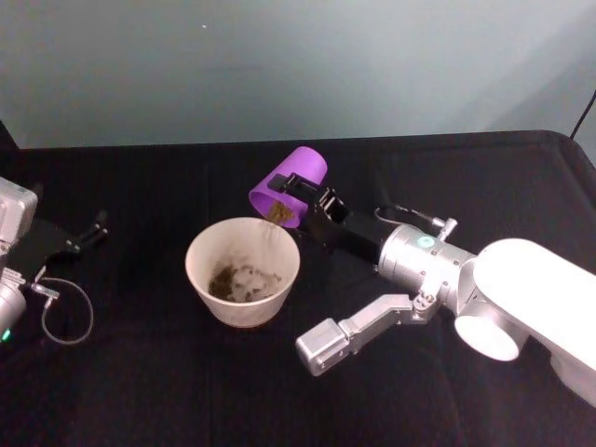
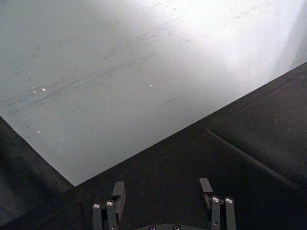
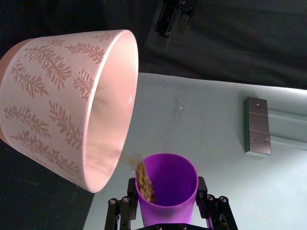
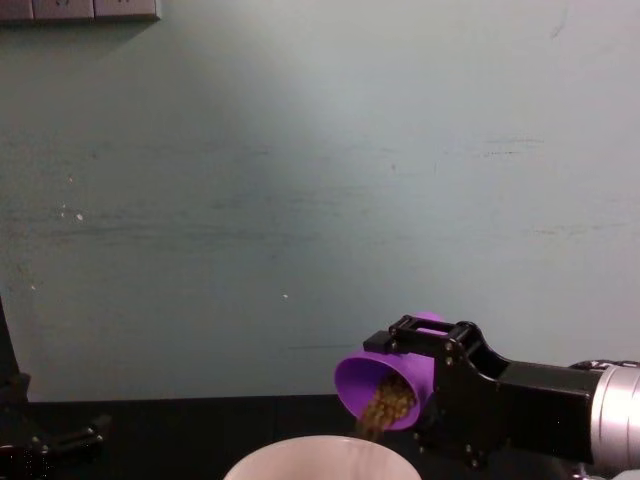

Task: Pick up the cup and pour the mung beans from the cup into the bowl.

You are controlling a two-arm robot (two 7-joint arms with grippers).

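Smooth plastic cup (image 1: 303,172), matt bowl (image 1: 193,263) with embossed leaf pattern outside, matt black cloth (image 1: 140,382) beneath.

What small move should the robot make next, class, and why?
Probably tip the cup a little further, lip kept over the bowl: the right pincer holds it tilted, mung beans are spilling from its lip, some lie in the bowl, more are inside. The left pincer sits parked, open.
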